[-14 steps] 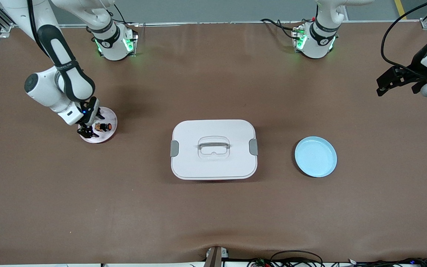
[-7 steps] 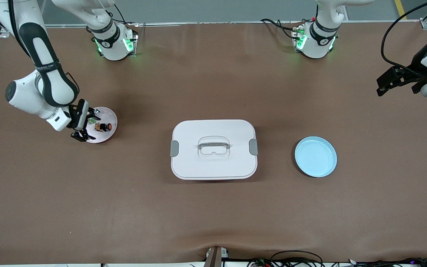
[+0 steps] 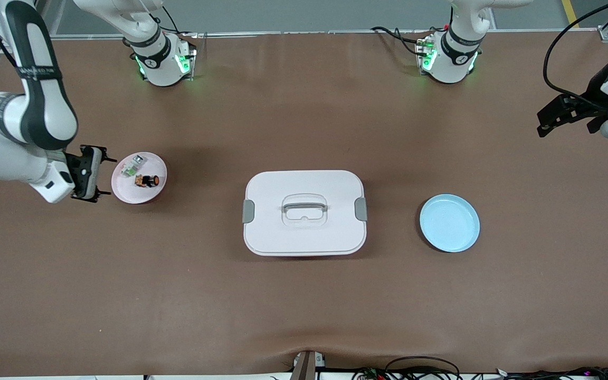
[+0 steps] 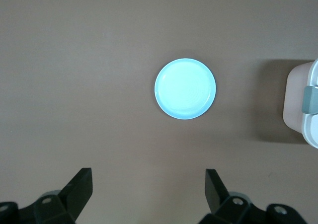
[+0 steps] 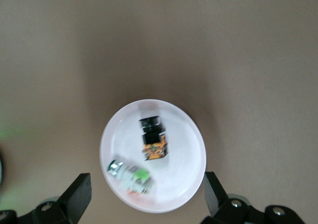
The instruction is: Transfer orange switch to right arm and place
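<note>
Evidently the orange switch (image 3: pixel 146 181) lay on its side in the pink plate (image 3: pixel 153 194) at the middle left of the front view, just beside a small whitish part with green (image 3: pixel 134 162) that sat higher in the frame. From the right wrist camera the orange switch (image 5: pixel 153 138) showed a black barrel and an orange end. It looked tiny, light and rigid, probably smooth plastic that would roll or skid on the glossy plate if nudged. The surest hold seemed to be across the black barrel, pads square to its axis, kept apart from the whitish part.

At the left edge of the frame the right gripper (image 3: pixel 88 174) hung just beside the plate, its fingers (image 5: pixel 74 196) spread wide and empty. At the upper right edge the left gripper (image 3: pixel 552 117) waited, fingers (image 4: pixel 79 189) likewise parted and holding nothing, high over the desk (image 3: pixel 304 306) with the blue plate (image 4: pixel 185 88) below. A white lidded box (image 3: pixel 304 212) occupied the centre.
</note>
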You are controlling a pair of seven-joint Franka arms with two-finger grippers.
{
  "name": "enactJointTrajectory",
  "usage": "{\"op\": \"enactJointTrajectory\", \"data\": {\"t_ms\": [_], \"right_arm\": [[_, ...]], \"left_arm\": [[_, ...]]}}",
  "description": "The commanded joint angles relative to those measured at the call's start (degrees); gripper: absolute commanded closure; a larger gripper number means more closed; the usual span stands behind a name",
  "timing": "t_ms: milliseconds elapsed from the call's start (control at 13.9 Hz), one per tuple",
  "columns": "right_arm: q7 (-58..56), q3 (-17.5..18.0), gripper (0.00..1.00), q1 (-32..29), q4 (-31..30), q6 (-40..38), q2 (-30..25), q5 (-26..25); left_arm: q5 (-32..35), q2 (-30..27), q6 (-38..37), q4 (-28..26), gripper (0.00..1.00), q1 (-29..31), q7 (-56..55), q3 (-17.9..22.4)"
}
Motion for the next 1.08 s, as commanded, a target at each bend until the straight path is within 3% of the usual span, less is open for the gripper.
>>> {"op": "enactJointTrajectory", "data": {"t_ms": [0,144,361,650,794,1011], "right_arm": [[10.3,0.1,0.0,0.5,7.1,-8.4,0.5,-2.6],[17.4,0.3,0.0,0.8,12.3,-14.4,0.6,-7.1],[28.5,0.2,0.0,1.0,17.1,-20.4,0.5,-9.9],[45.2,-0.1,0.0,0.8,23.0,-28.9,0.1,-10.7],[55.7,0.5,0.0,1.5,25.8,-29.8,-0.2,-13.7],[69.1,0.6,0.0,5.0,29.5,-29.7,0.0,-14.2]], "left_arm": [[-0.1,-0.2,0.4,0.1,0.0,0.2,1.0,0.0],[-0.1,0.4,0.4,0.7,0.0,0.1,1.0,0.0],[-0.1,0.5,0.4,0.7,0.0,0.1,1.0,0.0],[0.0,0.7,0.5,0.7,0.0,0.2,1.0,0.0],[0.0,1.0,0.6,0.8,0.0,0.3,1.1,0.0],[0.0,1.3,0.6,1.4,0.0,0.1,1.0,0.0]]}}
